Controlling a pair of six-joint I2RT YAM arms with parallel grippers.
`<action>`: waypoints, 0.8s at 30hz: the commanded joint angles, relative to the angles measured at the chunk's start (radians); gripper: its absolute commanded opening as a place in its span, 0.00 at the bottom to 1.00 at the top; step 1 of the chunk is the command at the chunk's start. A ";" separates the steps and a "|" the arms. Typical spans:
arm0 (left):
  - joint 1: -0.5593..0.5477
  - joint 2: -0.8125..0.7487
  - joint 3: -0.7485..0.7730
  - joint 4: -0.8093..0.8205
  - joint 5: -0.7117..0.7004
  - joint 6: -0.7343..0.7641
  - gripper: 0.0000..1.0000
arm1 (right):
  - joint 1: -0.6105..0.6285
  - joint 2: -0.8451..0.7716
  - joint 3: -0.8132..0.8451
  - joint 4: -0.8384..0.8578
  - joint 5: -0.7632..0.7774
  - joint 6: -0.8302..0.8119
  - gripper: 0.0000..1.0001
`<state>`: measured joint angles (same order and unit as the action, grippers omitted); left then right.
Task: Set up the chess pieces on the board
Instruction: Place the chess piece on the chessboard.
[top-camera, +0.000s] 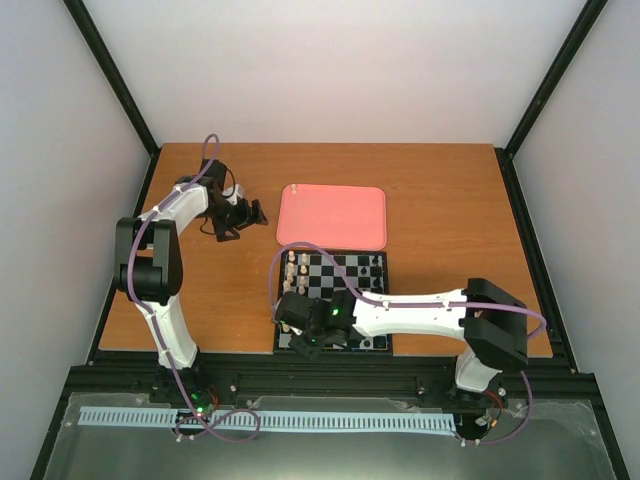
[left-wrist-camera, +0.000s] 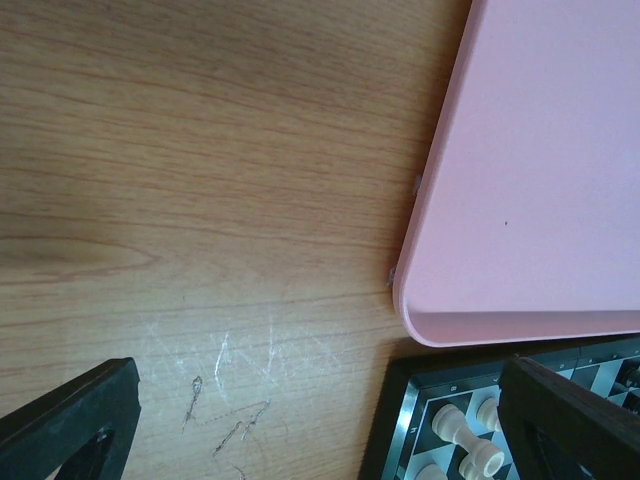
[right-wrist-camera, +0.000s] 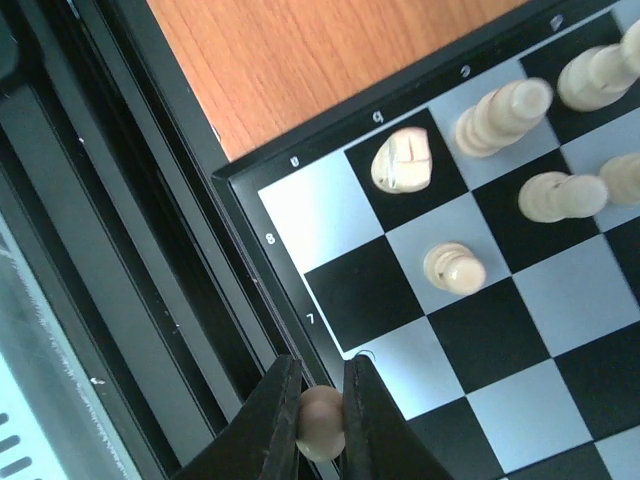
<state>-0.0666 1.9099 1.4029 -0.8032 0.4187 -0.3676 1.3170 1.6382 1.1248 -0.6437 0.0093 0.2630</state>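
The chequered board (top-camera: 340, 268) lies in front of the right arm. Cream chess pieces (top-camera: 297, 270) stand along its left side, and a few black ones (top-camera: 375, 265) stand at the far right. My right gripper (top-camera: 306, 343) hangs over the board's near-left edge. In the right wrist view it (right-wrist-camera: 320, 415) is shut on a round-headed cream piece (right-wrist-camera: 322, 432), just off the board's border (right-wrist-camera: 300, 300). A knight (right-wrist-camera: 402, 160) and a pawn (right-wrist-camera: 452, 268) stand near that corner. My left gripper (top-camera: 240, 215) is open and holds nothing, left of the pink tray.
The pink tray (top-camera: 332, 217) sits just beyond the board, with one small pale piece (top-camera: 295, 188) at its far-left rim. In the left wrist view the tray corner (left-wrist-camera: 540, 170) and the board's corner (left-wrist-camera: 400, 420) show over scratched wood. Black rails (right-wrist-camera: 100, 250) run along the table's near edge.
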 joint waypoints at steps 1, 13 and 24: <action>0.000 -0.037 0.006 0.019 0.020 -0.015 1.00 | 0.014 0.037 -0.020 0.049 0.003 0.027 0.08; 0.000 -0.031 0.017 0.015 0.020 -0.012 1.00 | -0.007 0.080 -0.038 0.127 0.049 0.027 0.08; -0.001 -0.018 0.025 0.009 0.015 -0.007 1.00 | -0.030 0.094 -0.051 0.165 0.009 0.001 0.08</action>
<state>-0.0666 1.9079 1.4025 -0.8001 0.4236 -0.3717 1.2934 1.7233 1.0904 -0.5156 0.0280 0.2741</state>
